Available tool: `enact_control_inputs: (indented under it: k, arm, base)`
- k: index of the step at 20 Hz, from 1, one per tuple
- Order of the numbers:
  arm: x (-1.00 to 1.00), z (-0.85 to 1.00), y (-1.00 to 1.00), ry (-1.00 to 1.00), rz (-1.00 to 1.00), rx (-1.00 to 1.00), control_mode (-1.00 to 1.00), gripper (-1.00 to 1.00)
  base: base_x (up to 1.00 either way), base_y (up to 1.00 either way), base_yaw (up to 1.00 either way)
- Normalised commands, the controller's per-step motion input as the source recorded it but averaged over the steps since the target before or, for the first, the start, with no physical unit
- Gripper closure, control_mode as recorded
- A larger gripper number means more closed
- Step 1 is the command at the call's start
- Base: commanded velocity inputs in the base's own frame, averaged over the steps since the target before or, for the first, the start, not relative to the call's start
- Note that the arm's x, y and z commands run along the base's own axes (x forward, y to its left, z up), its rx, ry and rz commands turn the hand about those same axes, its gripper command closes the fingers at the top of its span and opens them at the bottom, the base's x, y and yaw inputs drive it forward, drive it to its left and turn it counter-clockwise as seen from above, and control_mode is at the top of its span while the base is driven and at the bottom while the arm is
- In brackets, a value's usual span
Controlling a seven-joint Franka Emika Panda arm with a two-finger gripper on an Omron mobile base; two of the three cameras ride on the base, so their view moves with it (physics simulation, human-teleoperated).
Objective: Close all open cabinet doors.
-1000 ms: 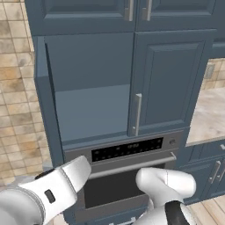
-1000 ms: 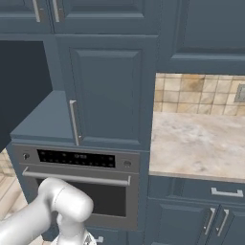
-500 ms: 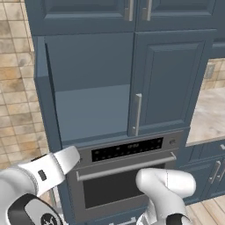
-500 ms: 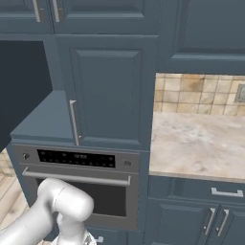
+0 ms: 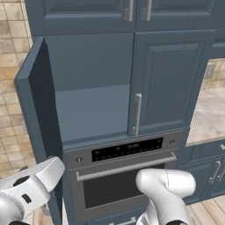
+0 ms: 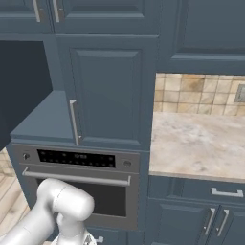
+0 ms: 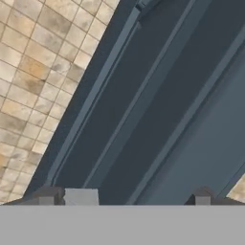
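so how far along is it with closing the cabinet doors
Done: the right door above the oven sits flush, and so do the top doors.
In hand: the hand view looks close along the open left door, with the claw tips spread and nothing between them. Contact can't be judged.
Left: that left door stands swung out, its shelf exposed, so it needs pushing shut.

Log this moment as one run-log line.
stage: reaching open door | open cabinet door: swung out left of oven | right door: shut | tool: open, facing the open door's panel

Gripper (image 7: 127, 201) fingers spread, arm (image 5: 165, 189) bent low
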Motion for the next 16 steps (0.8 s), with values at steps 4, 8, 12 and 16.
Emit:
enact_control_inputs:
  k: [4,8,12,16]
  arm:
    - [-0.08,0.00,0.42,-0.22,0.00,-0.03,-1.00,-1.00]
    - [-0.23,0.00,0.39,-0.23,-0.04,-0.05,-1.00,-1.00]
    - [-0.22,0.02,0.39,-0.25,-0.07,-0.04,-1.00,-1.00]
    - [-0.22,0.11,0.44,-0.22,-0.10,-0.04,-1.00,-1.00]
  base:
    - [0.00,0.00,0.00]
    - [0.00,0.00,0.00]
    - [0.00,0.00,0.00]
    - [0.00,0.00,0.00]
